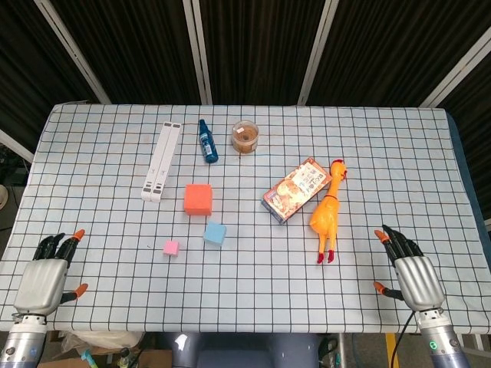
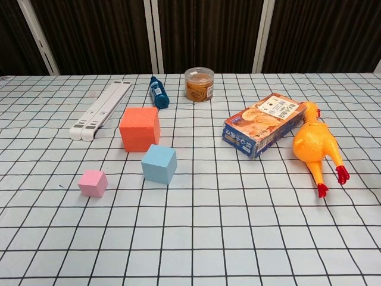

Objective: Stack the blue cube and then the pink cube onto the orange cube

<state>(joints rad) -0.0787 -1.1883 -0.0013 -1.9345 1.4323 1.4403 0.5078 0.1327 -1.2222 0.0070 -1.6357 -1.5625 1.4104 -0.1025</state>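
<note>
The orange cube sits on the checked table left of centre. Just in front of it lies the smaller blue cube. The small pink cube rests to the left of the blue one. My left hand hovers at the near left corner of the table, fingers apart, holding nothing. At the near right edge my right hand is likewise spread and empty. Neither hand shows in the chest view.
A white folded stand lies behind the cubes on the left. A blue bottle and a clear jar stand at the back. A snack box and a rubber chicken lie to the right.
</note>
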